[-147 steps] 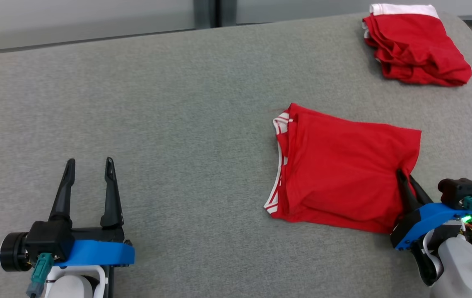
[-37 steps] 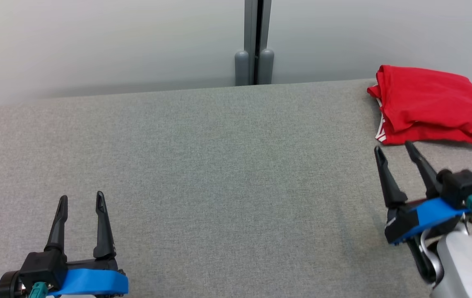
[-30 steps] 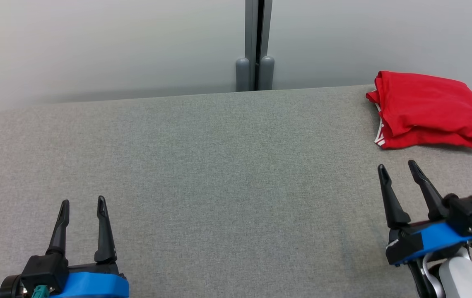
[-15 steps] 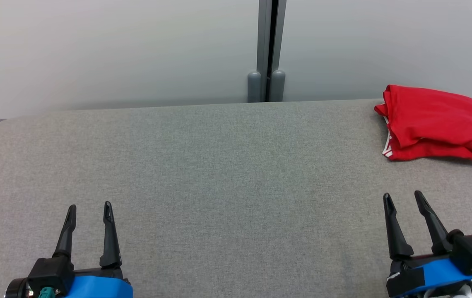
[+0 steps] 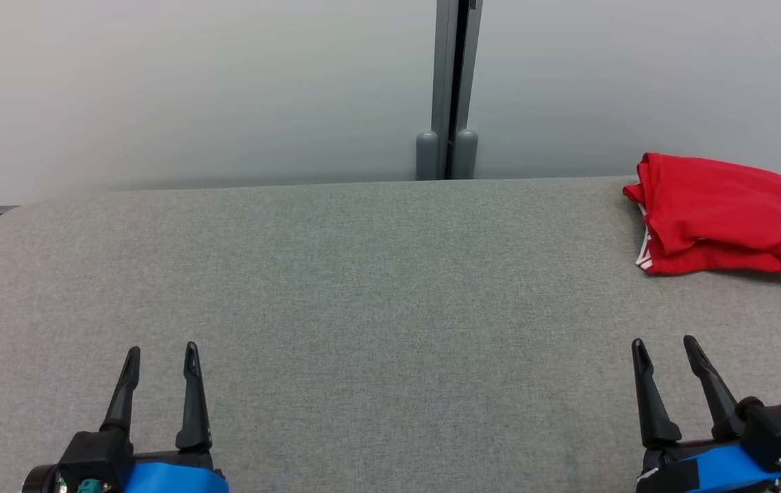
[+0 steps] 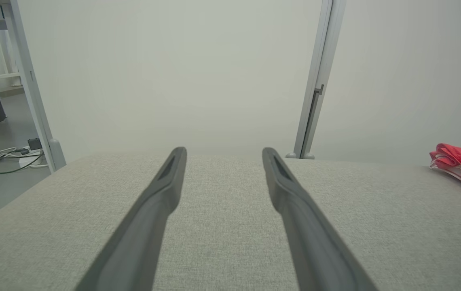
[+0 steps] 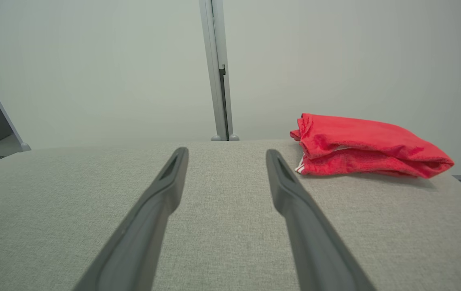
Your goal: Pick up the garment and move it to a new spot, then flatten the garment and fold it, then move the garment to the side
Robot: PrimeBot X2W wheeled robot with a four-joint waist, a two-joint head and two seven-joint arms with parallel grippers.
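Grey tabletop [image 5: 363, 287] carries the garment [image 5: 719, 212] far right; it looks soft, light, best pinched at its edge. Both left gripper [image 5: 162, 349] and right gripper [image 5: 663, 341] hold fingers wide, empty.

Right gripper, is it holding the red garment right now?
No, the right gripper is open and empty, apart from the folded red garment, which lies at the far right of the grey surface.

Your left gripper [image 5: 162, 349], two long dark fingers on a blue mount, rests at lower left with jaws apart and empty. Your right gripper [image 5: 664, 341], same build, is parted too.
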